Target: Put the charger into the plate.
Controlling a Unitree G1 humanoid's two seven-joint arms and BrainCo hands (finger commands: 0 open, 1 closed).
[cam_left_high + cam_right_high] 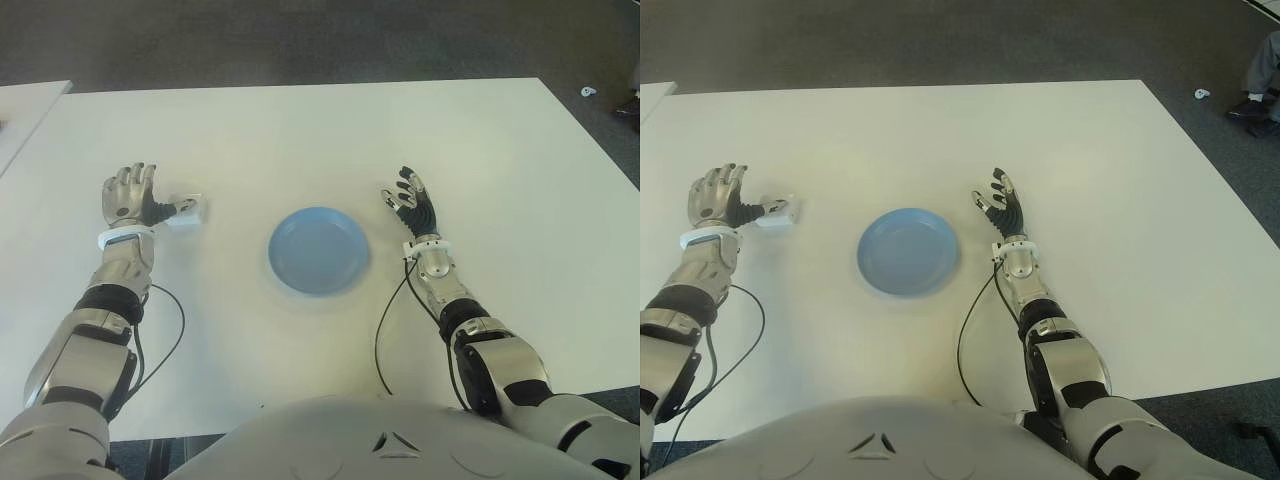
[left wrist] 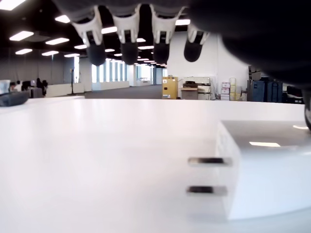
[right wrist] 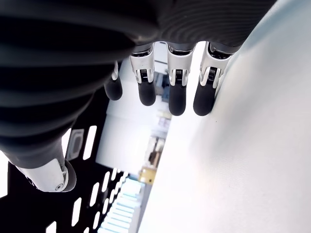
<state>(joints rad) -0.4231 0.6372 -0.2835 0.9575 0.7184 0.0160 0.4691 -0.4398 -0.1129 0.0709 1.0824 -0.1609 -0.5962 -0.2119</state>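
So the charger point(image 1: 187, 211) is sitting on the table point(image 1: 300, 130), way off to the left of the plate point(image 1: 318, 250), well apart from it. The left hand point(image 1: 128, 195) is right next to the charger, thumb side pretty much touching it, fingers point(image 2: 127, 41) spread and hanging above, not clamped on anything. In the wrist view you can see the two prongs point(image 2: 206, 175) sticking out sideways. The right hand point(image 1: 410, 205) is just to the right of the plate, fingers relaxed and apart, holding nothing. Plate's got nothing in it
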